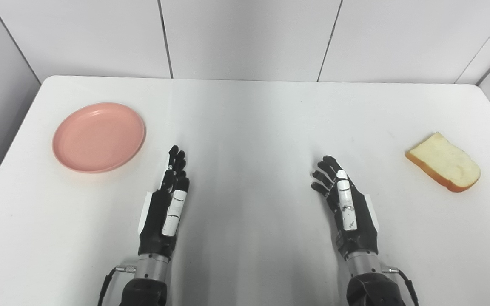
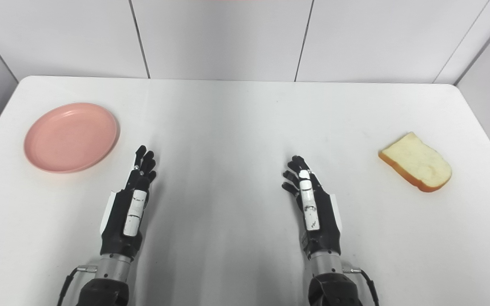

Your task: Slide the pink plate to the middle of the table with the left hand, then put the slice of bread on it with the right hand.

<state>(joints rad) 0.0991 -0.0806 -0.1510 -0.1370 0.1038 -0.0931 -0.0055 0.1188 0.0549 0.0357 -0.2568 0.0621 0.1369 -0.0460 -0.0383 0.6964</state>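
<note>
1. Left eye view and right eye view both look down on a white, smooth-topped table (image 1: 245,127) with rounded far corners, set against pale wall panels.
2. The left hand (image 1: 166,204), black with a white plate along its thumb side, holds nothing; its fingers (image 1: 176,159) are stretched forward, lying close together and nearly straight, thumb edge up.
3. The right hand (image 1: 347,204), of the same black and white build, also holds nothing; its fingers (image 1: 323,172) are spread a little apart and slightly curled, pointing forward and somewhat inward toward the left hand.
4. The two hands are well apart, with bare tabletop between them; whether they touch the table or hang just above it cannot be told.
5. The round, shallow pink plastic plate (image 1: 99,137) lies flat beyond and to the outer side of the left fingers, near the fingertips but not touching them, close to the table's left edge.
6. The slice of pale bread with an orange-brown crust (image 1: 444,162) lies flat well out to the outer side of the right fingers, about level with their tips, near the table's right edge.
7. The plate carries nothing, and the bread rests on the table itself.
</note>
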